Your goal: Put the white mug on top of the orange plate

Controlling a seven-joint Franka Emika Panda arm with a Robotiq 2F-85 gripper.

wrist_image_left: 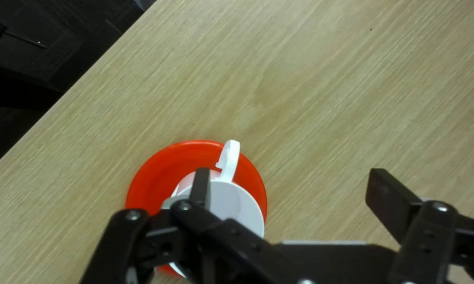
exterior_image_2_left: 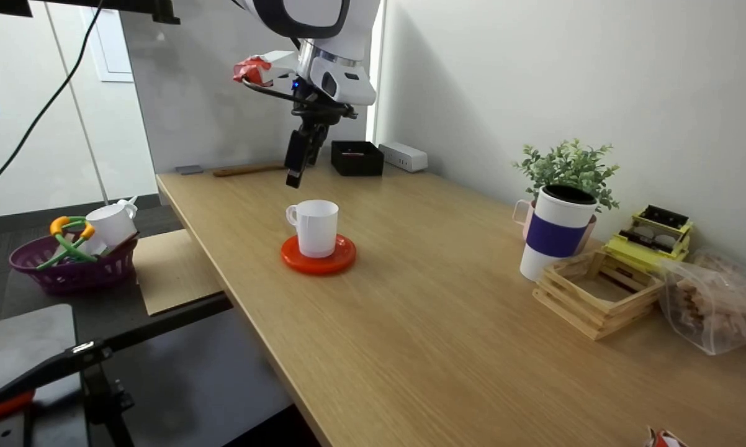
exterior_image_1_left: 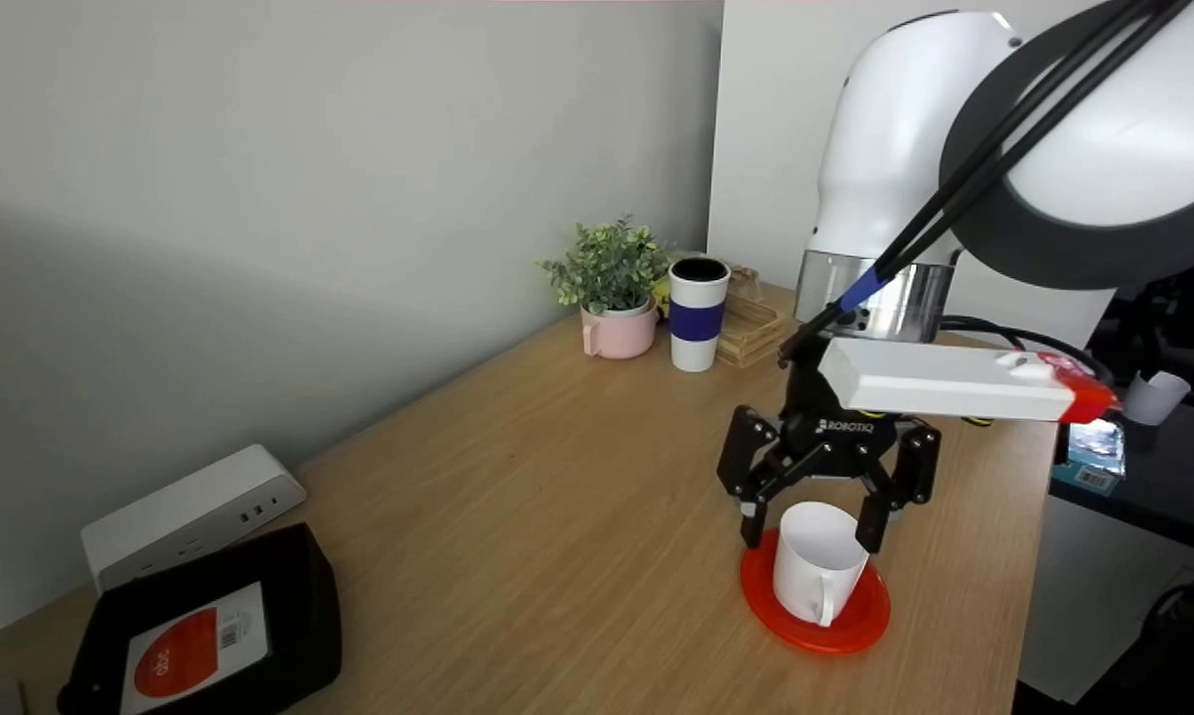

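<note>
The white mug stands upright on the orange plate near the table's edge. The mug and plate also show in another exterior view, the handle pointing toward the table edge there. My gripper is open and empty above the mug, with its fingers spread wide. In an exterior view the gripper is higher than the mug's rim and apart from it. In the wrist view, one finger of the gripper overlaps the mug, partly hiding it and the plate; the other is over bare table.
A tall white cup with a purple band, a potted plant in a pink mug and a wooden crate stand along the wall. A plastic bag lies beside the crate. A black tray and white power box are farther along.
</note>
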